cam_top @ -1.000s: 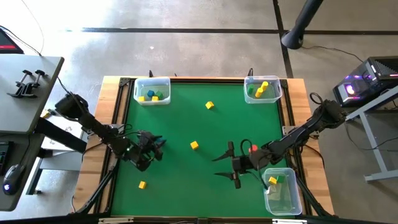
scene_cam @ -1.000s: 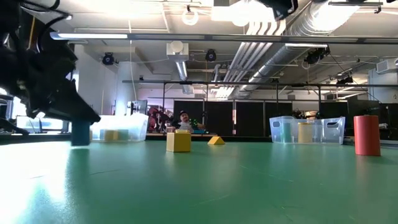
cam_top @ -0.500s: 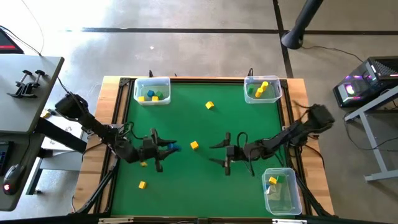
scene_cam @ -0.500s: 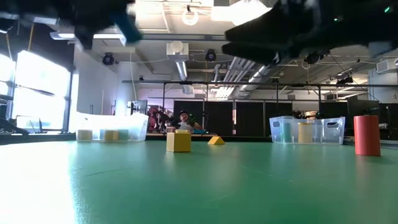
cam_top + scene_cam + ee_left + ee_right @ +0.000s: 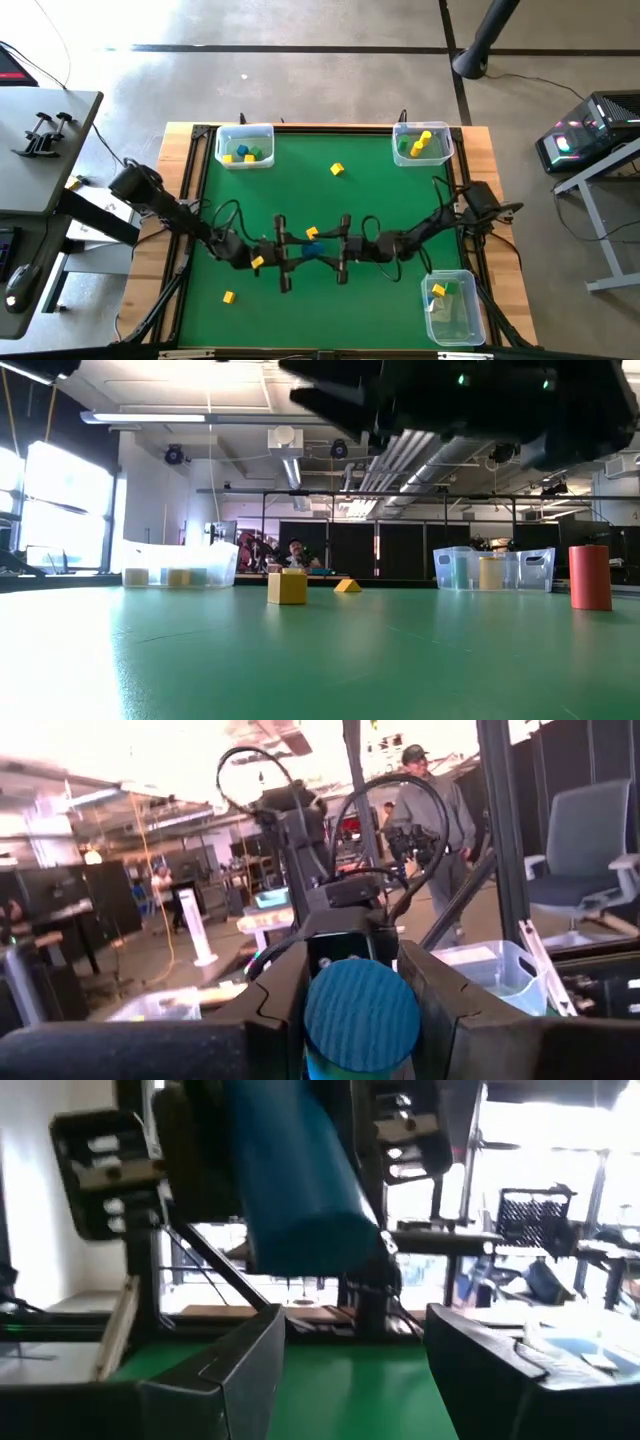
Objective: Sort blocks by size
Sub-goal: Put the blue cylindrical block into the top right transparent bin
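Mid-frame above the green surface [image 5: 400,200], left gripper [image 5: 296,252] clamps a rigid, seemingly light blue block [image 5: 312,248]; right gripper [image 5: 334,250] gapes, facing its free end.

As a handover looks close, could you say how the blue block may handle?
The blue block shows a round end, so it would probably roll if released. It seems rigid, undeformed between the left fingers.

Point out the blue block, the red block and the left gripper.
blue block [image 5: 361,1012]: left wrist view, its round end face between the fingers.
red block [image 5: 590,576]: low view, middle of its upright side.
left gripper [image 5: 284,252]: high view, midway between its fingertips, shut on the blue block.
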`<move>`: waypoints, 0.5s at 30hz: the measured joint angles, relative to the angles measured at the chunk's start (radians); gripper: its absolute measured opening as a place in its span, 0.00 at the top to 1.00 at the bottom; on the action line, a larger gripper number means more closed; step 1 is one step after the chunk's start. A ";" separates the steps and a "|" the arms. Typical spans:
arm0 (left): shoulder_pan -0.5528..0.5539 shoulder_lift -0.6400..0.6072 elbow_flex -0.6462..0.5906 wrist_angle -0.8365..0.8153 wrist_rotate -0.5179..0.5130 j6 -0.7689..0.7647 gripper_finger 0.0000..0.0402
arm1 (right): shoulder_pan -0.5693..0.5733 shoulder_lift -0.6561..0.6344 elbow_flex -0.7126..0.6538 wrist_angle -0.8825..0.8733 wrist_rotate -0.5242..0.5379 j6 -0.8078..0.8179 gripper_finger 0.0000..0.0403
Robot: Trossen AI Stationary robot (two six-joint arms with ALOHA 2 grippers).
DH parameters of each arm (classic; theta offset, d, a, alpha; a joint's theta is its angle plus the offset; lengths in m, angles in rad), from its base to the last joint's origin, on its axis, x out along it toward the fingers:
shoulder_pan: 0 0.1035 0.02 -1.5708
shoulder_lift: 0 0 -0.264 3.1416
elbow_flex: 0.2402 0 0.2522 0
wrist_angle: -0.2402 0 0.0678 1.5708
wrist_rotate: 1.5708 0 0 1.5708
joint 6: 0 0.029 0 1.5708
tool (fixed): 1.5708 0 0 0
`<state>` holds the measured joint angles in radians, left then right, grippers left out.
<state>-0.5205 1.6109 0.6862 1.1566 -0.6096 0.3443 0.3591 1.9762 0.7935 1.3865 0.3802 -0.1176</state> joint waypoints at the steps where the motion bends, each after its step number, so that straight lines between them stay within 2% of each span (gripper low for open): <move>1: 0.000 0.018 0.017 0.003 0.001 0.014 0.76 | 0.006 -0.001 0.004 0.003 -0.002 -0.008 0.42; 6: -0.003 0.061 0.053 -0.001 0.005 0.034 0.76 | 0.048 -0.002 0.012 0.050 -0.010 -0.054 0.43; 9: -0.003 0.060 0.053 -0.002 0.007 0.025 0.76 | 0.075 -0.002 0.012 0.074 0.028 -0.099 0.44; 12: -0.004 0.060 0.053 -0.001 0.007 0.032 0.74 | 0.095 -0.003 0.012 0.082 0.084 -0.141 0.49; 15: -0.005 0.060 0.053 -0.002 0.010 0.024 0.71 | 0.100 -0.003 0.012 0.081 0.093 -0.151 0.57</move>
<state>-0.5251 1.6707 0.7387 1.1549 -0.5999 0.3680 0.4588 1.9733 0.8055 1.4673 0.4734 -0.2685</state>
